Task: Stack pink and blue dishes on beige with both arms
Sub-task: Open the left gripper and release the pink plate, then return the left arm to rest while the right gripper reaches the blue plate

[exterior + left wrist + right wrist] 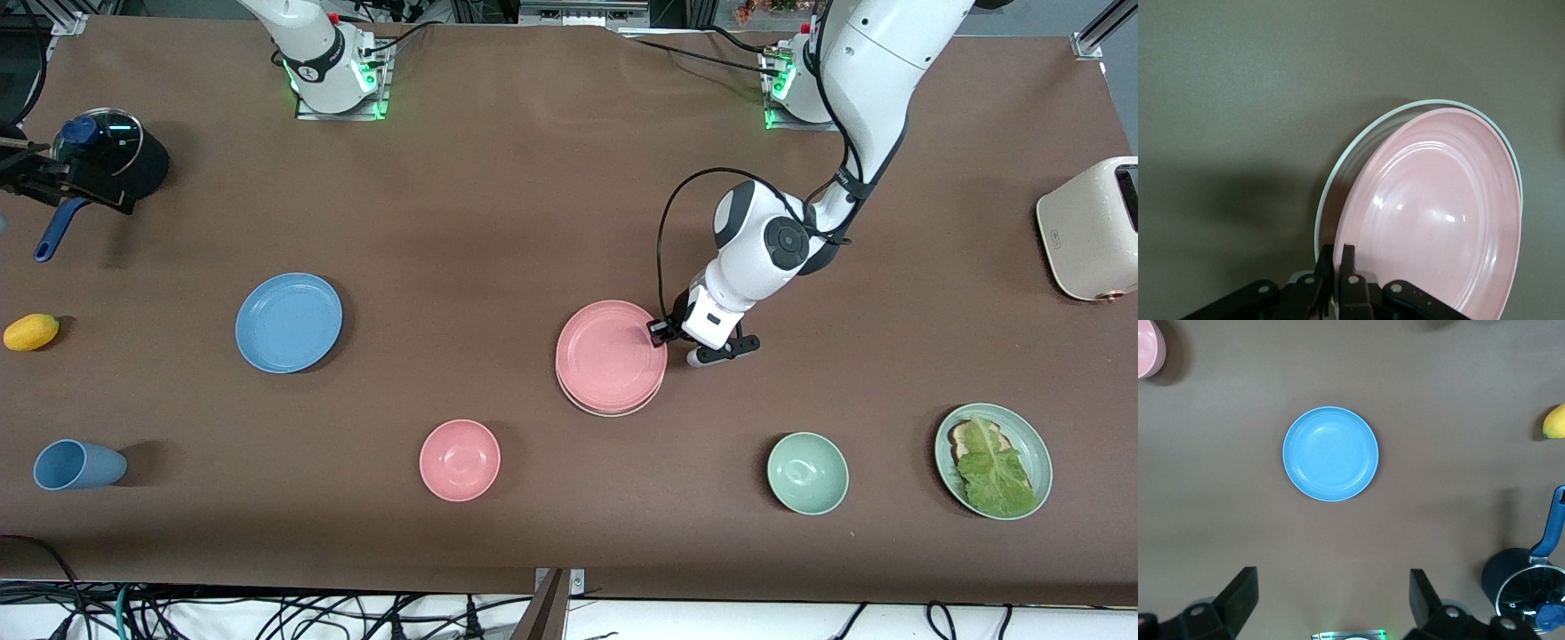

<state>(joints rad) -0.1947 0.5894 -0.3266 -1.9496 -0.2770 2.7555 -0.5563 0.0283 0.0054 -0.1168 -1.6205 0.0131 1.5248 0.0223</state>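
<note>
The pink plate (611, 356) is held tilted just above the beige plate (613, 413) near the table's middle, and only a thin beige rim (1336, 175) shows around it. My left gripper (658, 331) is shut on the pink plate's rim (1431, 213) at the edge toward the left arm's end; its fingers (1347, 257) pinch the rim between them. The blue plate (288, 322) lies flat toward the right arm's end. My right gripper (1333, 580) hangs open high over the table, with the blue plate (1330, 453) below it and nothing between its fingers. It shows at the edge of the front view.
Near the front camera stand a blue cup (78, 465), a pink bowl (460, 460), a green bowl (807, 473) and a green plate with lettuce (993, 460). A lidded pot (107, 156) and a yellow fruit (31, 332) sit at the right arm's end, a toaster (1089, 229) at the left arm's end.
</note>
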